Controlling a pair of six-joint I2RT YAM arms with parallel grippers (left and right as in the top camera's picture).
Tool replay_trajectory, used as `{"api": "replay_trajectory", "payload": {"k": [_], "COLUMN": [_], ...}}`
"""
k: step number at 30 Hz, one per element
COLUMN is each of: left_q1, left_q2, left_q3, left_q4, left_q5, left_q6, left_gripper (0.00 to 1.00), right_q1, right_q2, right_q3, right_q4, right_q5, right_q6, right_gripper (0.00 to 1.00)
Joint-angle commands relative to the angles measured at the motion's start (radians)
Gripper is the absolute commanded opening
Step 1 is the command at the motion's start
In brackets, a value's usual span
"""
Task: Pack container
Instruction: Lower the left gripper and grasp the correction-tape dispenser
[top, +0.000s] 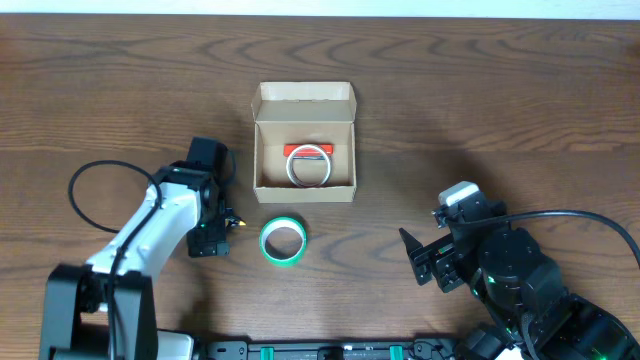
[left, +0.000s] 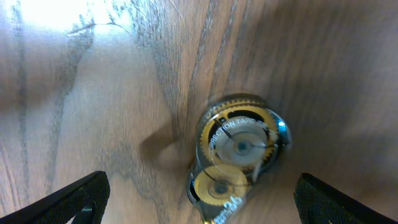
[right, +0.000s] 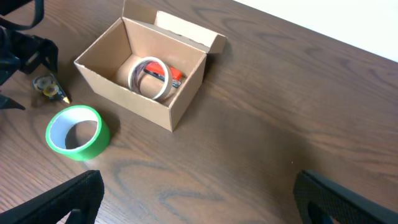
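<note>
Left pincer (left: 200, 196) hangs spread wide and empty above a small clear dispenser (left: 239, 149) with yellow gear wheels; right pincer (right: 205, 202) gapes too, grasping nothing; the container (right: 130, 96) sits mid-worktop, well apart from the right pincer and nearer the left one; I see plain tan cardboard, rectangular, unmarked, its lid flap folded back; inside sits a white tape roll (top: 309, 167) against something red (top: 308, 150); a glossy green tape roll (top: 283, 241) rests just beside the near wall; the worktop (top: 500, 100) is dark wood grain.

Roll (top: 309, 166) in container (top: 305, 95), second roll (top: 283, 241) before it
</note>
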Motion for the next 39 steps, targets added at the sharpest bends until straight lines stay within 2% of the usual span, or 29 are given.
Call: {"api": "replay_trajectory", "payload": {"k": [1,13,14,15,23,31,39], "left_q1": [0.014,0.076,0.081,0.084,0.088,0.087,0.087], "left_q2": [0.030,0.048,0.048,0.048,0.049,0.079,0.095], "left_q3": [-0.010,-0.010,-0.010,-0.010,-0.010,-0.010,-0.010], "left_q4": [0.005,0.007,0.008,0.008,0.008,0.045,0.044], "left_q5": [0.028,0.026,0.027,0.027,0.047,0.092,0.121], "left_q6": [0.054,0.146,0.153,0.156,0.161,0.230,0.234], "left_gripper": [0.98,1.00,0.95,0.94,0.92,0.91,0.76], "right_q1": [-0.002,-0.002,-0.002,-0.002,-0.002,-0.002,-0.002], "right_q2": [0.000,0.000,0.000,0.000,0.000,0.000,0.000], "right_q3": [0.000,0.000,0.000,0.000,0.000,0.000,0.000], "right_q4": [0.002,0.002,0.002,0.002,0.002,0.002,0.002], "right_q5": [0.004,0.004,0.004,0.004,0.004,0.004,0.004], "right_q6": [0.007,0.007,0.007,0.007,0.007,0.007,0.007], "right_gripper": [0.99,0.99,0.99,0.99,0.99,0.99,0.99]}}
